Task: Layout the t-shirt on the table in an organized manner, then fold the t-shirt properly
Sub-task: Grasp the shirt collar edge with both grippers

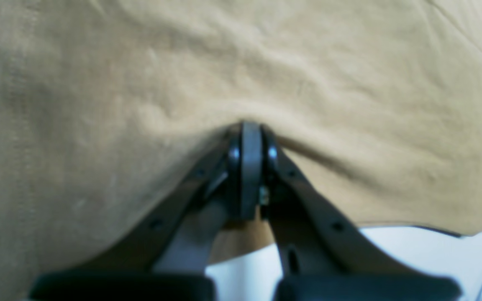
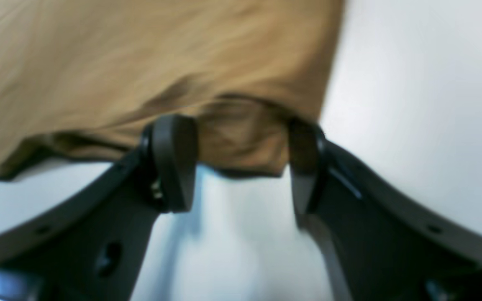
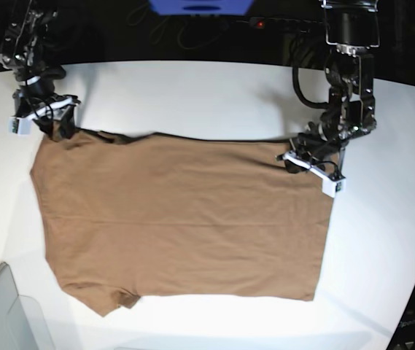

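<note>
White bench (image 3: 192, 87) bearing the spread t-shirt (image 3: 185, 226): left end effector (image 1: 247, 138) clamped on its edge, right end effector (image 2: 241, 163) apart; the cloth likely needs even tension before folding.

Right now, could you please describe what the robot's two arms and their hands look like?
Both arms are black, jointed metal links with loose black cables looped along them. Each carries a small white block near the wrist. The left hand has dark, curved struts with bolt holes, ending in rounded black finger pads. The right hand is built the same way: matte black arched struts and thick, rounded pads.
</note>
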`<action>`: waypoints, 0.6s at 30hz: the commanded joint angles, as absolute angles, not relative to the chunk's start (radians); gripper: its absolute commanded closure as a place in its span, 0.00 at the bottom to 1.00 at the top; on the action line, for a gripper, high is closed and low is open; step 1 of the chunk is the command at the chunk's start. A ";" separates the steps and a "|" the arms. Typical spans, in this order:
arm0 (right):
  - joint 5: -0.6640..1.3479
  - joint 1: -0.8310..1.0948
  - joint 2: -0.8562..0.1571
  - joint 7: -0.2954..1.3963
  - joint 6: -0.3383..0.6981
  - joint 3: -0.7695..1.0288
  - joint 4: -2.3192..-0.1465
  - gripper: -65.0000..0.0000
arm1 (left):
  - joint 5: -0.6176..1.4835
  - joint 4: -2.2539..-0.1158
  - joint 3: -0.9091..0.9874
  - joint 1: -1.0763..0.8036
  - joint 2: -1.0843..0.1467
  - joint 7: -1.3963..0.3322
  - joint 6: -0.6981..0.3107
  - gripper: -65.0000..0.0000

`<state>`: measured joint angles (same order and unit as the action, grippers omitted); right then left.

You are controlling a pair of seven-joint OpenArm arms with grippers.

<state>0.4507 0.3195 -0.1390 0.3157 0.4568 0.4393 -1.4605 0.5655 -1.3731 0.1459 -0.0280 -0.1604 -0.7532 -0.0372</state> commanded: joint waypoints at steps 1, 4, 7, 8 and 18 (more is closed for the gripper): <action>0.461 0.321 -0.153 0.298 0.466 0.435 -1.477 0.45 | 0.512 -1.362 0.147 -0.038 -0.168 -0.800 -0.005 1.00; 0.461 0.321 -0.150 0.298 0.466 0.427 -1.475 0.45 | 0.512 -1.362 0.147 -0.038 -0.168 -0.803 -0.005 1.00; 0.461 0.315 -0.150 0.298 0.466 0.427 -1.475 0.47 | 0.510 -1.362 0.148 -0.038 -0.170 -0.803 -0.005 1.00; 0.461 0.315 -0.150 0.298 0.466 0.427 -1.475 0.49 | 0.510 -1.362 0.150 -0.038 -0.170 -0.803 -0.005 1.00; 0.461 0.246 -0.217 0.305 0.466 0.414 -1.601 0.98 | 0.513 -1.365 0.151 -0.058 -0.197 -0.799 -0.005 1.00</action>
<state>0.4469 0.2573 -0.2081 0.3302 0.4545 0.4133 -1.5848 0.5774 -1.3746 0.1486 -0.0410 -0.1856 -0.7425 -0.0494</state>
